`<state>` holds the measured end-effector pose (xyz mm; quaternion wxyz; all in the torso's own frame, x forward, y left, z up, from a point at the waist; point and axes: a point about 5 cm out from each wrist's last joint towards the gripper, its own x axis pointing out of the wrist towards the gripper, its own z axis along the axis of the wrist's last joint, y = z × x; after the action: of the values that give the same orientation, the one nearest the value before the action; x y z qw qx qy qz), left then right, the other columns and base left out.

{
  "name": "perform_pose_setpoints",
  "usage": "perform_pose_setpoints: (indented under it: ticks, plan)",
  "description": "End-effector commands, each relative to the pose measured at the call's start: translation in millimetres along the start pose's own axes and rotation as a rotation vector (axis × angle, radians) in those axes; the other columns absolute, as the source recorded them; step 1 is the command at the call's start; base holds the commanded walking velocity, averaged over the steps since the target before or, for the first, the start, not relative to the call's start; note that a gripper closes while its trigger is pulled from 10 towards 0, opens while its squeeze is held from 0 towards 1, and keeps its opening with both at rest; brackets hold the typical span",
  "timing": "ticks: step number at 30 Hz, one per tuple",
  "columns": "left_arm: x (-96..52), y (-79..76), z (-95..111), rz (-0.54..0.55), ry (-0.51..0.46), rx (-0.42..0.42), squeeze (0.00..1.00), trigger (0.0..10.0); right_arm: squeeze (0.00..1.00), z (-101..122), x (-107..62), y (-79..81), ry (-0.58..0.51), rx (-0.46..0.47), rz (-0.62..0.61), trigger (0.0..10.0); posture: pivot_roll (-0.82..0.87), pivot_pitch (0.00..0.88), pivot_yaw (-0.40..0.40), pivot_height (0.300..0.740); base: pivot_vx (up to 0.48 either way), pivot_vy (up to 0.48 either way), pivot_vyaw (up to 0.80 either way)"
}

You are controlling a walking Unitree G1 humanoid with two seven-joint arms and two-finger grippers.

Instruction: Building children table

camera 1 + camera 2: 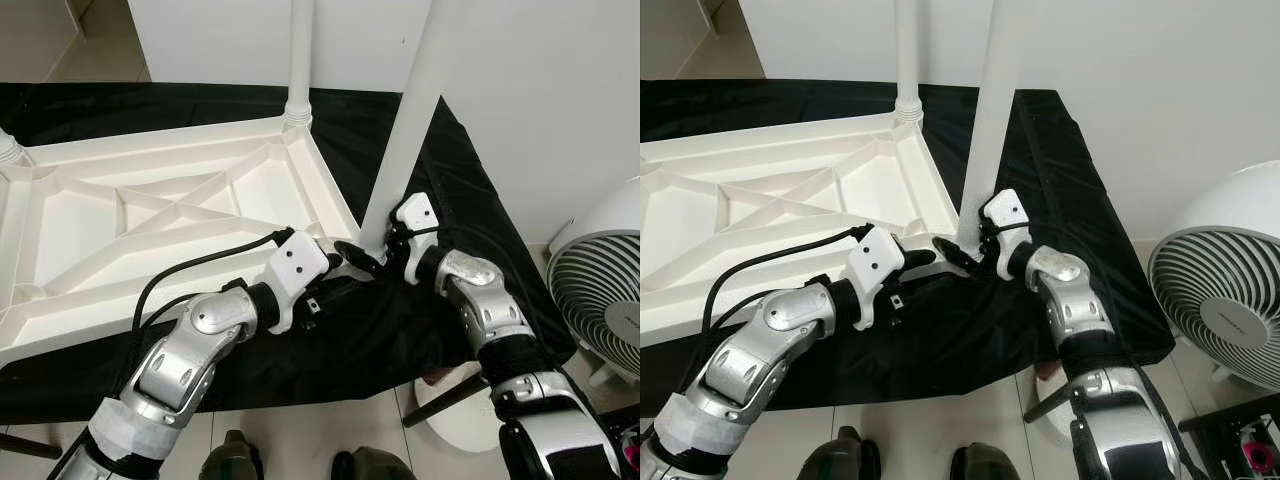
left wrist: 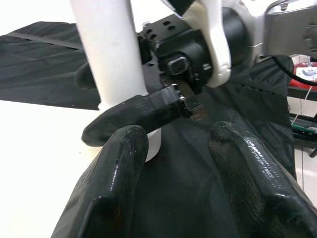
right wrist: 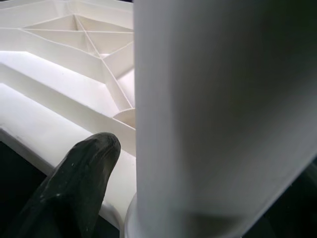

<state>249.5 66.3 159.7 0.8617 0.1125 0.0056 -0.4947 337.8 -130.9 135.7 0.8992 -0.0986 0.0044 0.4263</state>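
R gripper (image 1: pixel 385 250) clamped white leg (image 1: pixel 410 120) near base | L gripper (image 1: pixel 345 262) fingers apart beside it | leg looked light, stiff, slick plastic; grip low.

Black-draped surface carrying an upturned white table top

The black cloth (image 1: pixel 470 200) covers the whole support and hangs over its near edge; the ribbed white table top (image 1: pixel 150 215) lies underside-up on it, filling the 9 o'clock side, bare cloth showing toward 3 o'clock.
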Motion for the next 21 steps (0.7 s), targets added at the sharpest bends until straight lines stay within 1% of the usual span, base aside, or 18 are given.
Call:
perform_pose_setpoints:
  ticks: [1,4,5,6,17,18,21]
  plan:
    - [1.0,-4.3,-1,-0.052,0.009,-0.001,0.00,10.0,0.00,-2,1.7,1.3,-0.005,0.011,0.023,4.3,0.01,0.018,-0.032,0.740,0.000,0.000,0.00]
    - [1.0,-4.0,-1,-0.052,0.008,0.000,0.00,10.0,0.00,-2,1.5,1.5,-0.014,0.022,0.029,4.3,0.01,0.018,-0.032,0.740,0.000,0.000,0.00]
    - [1.2,-3.7,-1,-0.051,0.008,0.000,0.00,10.0,0.00,-3,0.8,1.8,-0.017,0.017,0.034,1.3,0.01,0.017,-0.031,0.740,0.000,0.000,0.00]
    - [1.3,-3.5,-1,-0.051,0.008,0.000,0.00,10.0,0.00,-5,-0.2,1.7,-0.012,0.021,0.030,0.0,0.01,0.018,-0.032,0.740,0.000,0.000,0.00]
    - [2.5,-5.2,-3,-0.062,0.016,-0.001,0.00,10.0,0.00,-12,-6.3,3.8,-0.038,0.059,0.006,0.0,0.00,0.021,-0.033,0.740,0.000,0.000,0.00]
    - [2.1,-5.8,-5,-0.062,0.027,0.002,0.00,10.0,0.00,-12,-6.7,4.6,-0.044,0.079,-0.032,9.5,0.00,0.021,-0.037,0.740,0.000,0.000,0.00]
    - [2.1,-5.8,-5,-0.062,0.027,0.002,0.00,10.0,0.00,-12,-6.7,4.6,-0.044,0.079,-0.032,9.5,0.00,0.021,-0.037,0.740,0.000,0.000,0.00]
